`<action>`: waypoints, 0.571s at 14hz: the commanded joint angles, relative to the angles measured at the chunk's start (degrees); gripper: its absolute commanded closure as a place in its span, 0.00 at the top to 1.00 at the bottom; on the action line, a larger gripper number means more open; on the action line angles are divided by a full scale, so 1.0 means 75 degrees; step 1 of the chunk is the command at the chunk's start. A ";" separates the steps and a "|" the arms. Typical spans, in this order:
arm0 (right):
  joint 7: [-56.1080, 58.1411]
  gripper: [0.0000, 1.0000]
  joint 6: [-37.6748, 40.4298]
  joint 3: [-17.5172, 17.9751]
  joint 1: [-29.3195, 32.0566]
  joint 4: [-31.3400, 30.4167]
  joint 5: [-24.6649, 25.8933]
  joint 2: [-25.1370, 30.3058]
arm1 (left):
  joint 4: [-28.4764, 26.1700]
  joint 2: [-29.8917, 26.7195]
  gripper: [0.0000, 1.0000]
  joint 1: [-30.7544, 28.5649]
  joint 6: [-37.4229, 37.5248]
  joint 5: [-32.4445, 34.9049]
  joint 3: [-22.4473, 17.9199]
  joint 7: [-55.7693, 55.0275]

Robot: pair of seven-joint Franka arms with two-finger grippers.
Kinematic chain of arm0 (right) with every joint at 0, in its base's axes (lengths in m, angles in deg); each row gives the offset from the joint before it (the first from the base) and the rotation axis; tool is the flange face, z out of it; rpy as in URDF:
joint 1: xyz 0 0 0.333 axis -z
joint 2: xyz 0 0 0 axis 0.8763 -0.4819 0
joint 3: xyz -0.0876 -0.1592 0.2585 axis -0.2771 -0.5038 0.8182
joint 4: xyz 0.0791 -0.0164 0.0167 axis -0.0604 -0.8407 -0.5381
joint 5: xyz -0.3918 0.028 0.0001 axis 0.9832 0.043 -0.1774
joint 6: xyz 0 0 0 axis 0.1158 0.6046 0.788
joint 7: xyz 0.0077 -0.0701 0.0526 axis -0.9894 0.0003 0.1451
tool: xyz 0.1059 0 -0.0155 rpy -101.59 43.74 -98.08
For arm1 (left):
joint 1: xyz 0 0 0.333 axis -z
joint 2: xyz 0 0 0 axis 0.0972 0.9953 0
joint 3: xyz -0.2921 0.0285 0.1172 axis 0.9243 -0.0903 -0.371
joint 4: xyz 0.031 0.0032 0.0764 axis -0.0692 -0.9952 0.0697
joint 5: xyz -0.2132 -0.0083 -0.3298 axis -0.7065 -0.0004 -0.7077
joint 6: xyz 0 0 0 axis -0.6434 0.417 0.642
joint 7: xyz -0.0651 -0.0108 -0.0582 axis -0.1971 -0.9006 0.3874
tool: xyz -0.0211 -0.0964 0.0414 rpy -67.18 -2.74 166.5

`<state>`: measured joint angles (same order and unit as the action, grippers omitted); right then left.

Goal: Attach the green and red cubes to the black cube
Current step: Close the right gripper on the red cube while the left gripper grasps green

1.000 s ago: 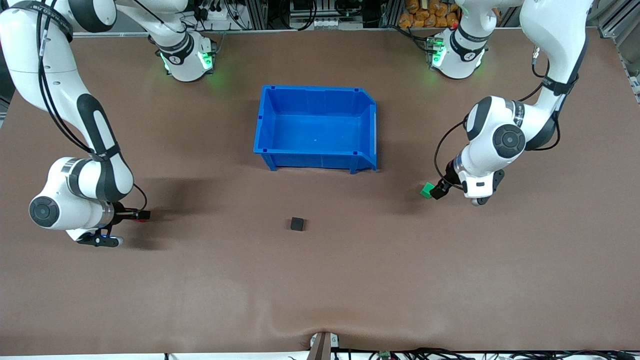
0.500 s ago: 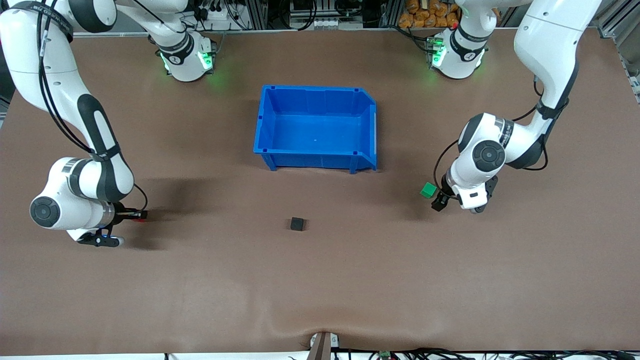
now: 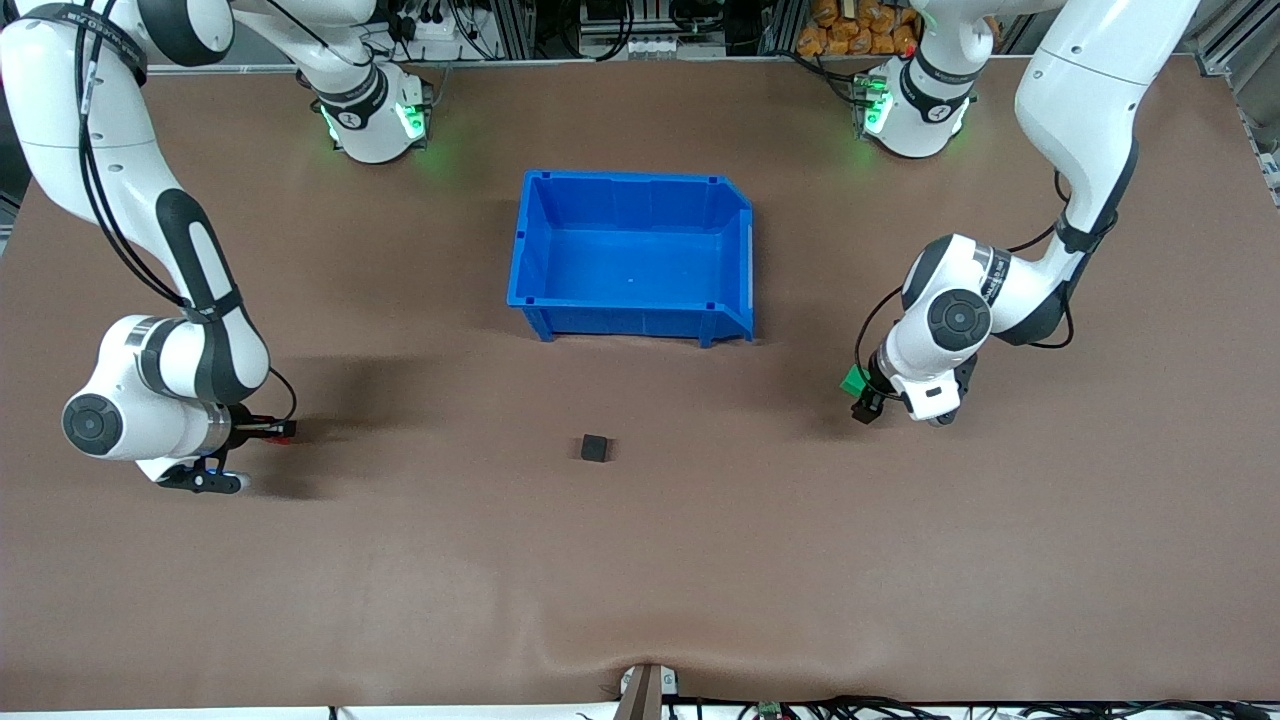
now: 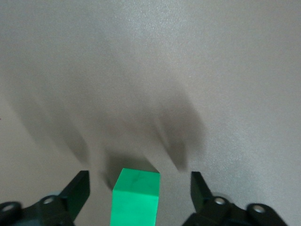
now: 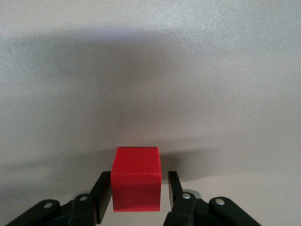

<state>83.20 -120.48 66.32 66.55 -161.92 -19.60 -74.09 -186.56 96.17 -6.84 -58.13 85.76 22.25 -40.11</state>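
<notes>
The green cube [image 3: 853, 380] sits on the brown table near the left arm's end. It stands between the spread fingers of my left gripper [image 3: 860, 396] with a gap on each side, as the left wrist view shows: cube [image 4: 135, 197], gripper [image 4: 138, 178]. My right gripper [image 3: 272, 430] is low near the right arm's end, still closing around the red cube [image 3: 287, 430]. In the right wrist view the red cube [image 5: 136, 179] sticks out past the fingertips of that gripper [image 5: 139, 178]. The black cube [image 3: 594, 447] lies alone mid-table, nearer the front camera than the bin.
An empty blue bin [image 3: 532, 240] stands in the middle of the table, farther from the front camera than the black cube. A fixture pokes up at the table's front edge [image 3: 645, 690].
The left arm has swung in and lowered, so its open gripper went from beside the green cube to straddling it. The right arm has hardly moved.
</notes>
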 commanded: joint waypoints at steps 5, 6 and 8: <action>-0.0048 0.04 0.0364 0.0068 0.0048 0.0114 0.0127 -0.0039 | 0.0002 0.0000 0.75 -0.0008 -0.0053 0.0176 0.0103 -0.0282; 0.0081 0.00 0.0389 0.0068 0.0025 0.0126 0.0127 -0.0028 | -0.0010 0.0000 0.74 -0.0008 -0.0053 0.0176 0.0149 -0.0282; 0.0501 0.00 0.0401 0.0068 0.0048 0.0126 0.0127 -0.0027 | 0.0002 0.0012 0.61 -0.0019 -0.0053 0.0176 0.0161 -0.0282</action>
<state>84.65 -118.71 66.41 66.54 -161.88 -19.60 -74.11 -186.56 96.18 -6.84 -58.13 85.76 23.00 -40.29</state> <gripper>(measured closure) 0.604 0.291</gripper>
